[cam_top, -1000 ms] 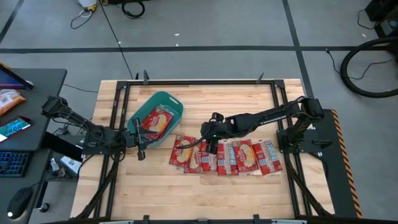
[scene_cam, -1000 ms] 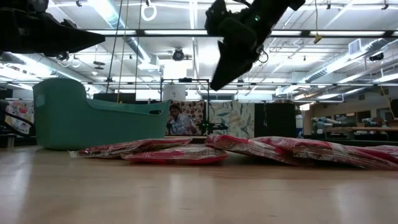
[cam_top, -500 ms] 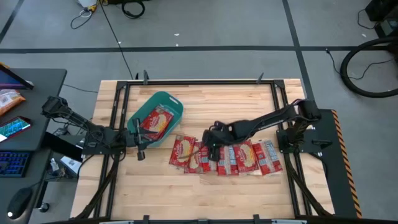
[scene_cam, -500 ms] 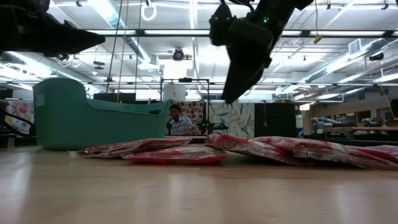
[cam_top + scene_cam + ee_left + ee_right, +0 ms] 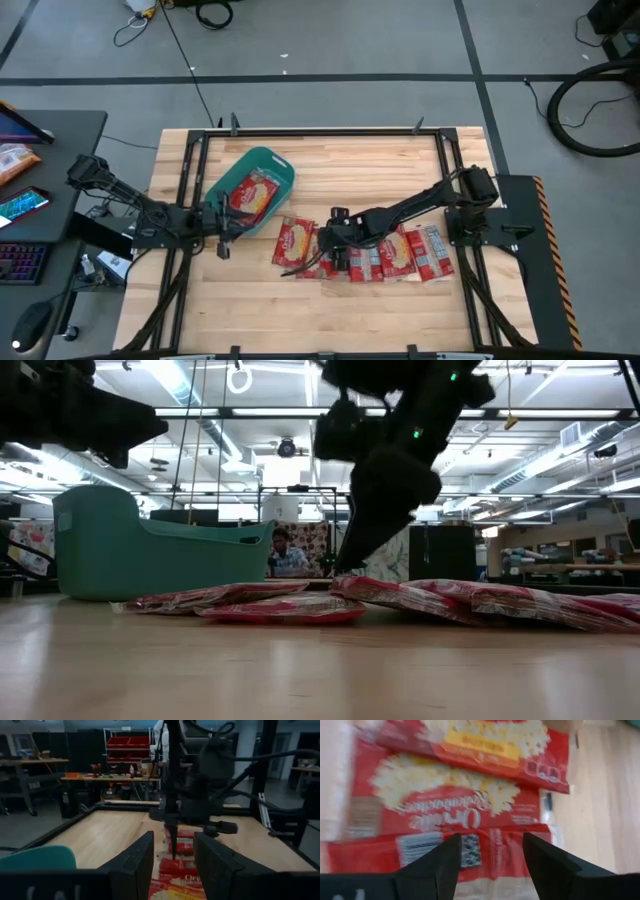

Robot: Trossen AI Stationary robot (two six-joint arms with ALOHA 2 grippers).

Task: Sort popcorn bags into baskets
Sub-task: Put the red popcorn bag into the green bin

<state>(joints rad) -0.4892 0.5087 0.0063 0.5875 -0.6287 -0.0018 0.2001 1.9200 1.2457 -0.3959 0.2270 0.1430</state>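
Observation:
Several red popcorn bags (image 5: 385, 252) with yellow-cream centres lie in an overlapping row on the table; they also show in the low view as the popcorn bags (image 5: 280, 605). The teal tub (image 5: 262, 155) stands at the left with at least one bag (image 5: 255, 193) inside. My right gripper (image 5: 333, 243) is open and points down just above the left end of the row; its wrist view shows the bags (image 5: 460, 810) close below the right gripper (image 5: 490, 865). My left gripper (image 5: 232, 225) waits open, raised beside the tub's near side.
Black frame rails run along the table's edges (image 5: 320, 130). Bare wood lies at the near side (image 5: 320, 310) and at the far right of the tub (image 5: 370, 170). A desk with a keyboard stands off the table's left. The low view shows a person (image 5: 285, 552) far behind.
My right gripper has moved toward the table's near edge and slightly left, and has come down from well above the bags to just over the left end of the row. The bags and the tub have stayed put.

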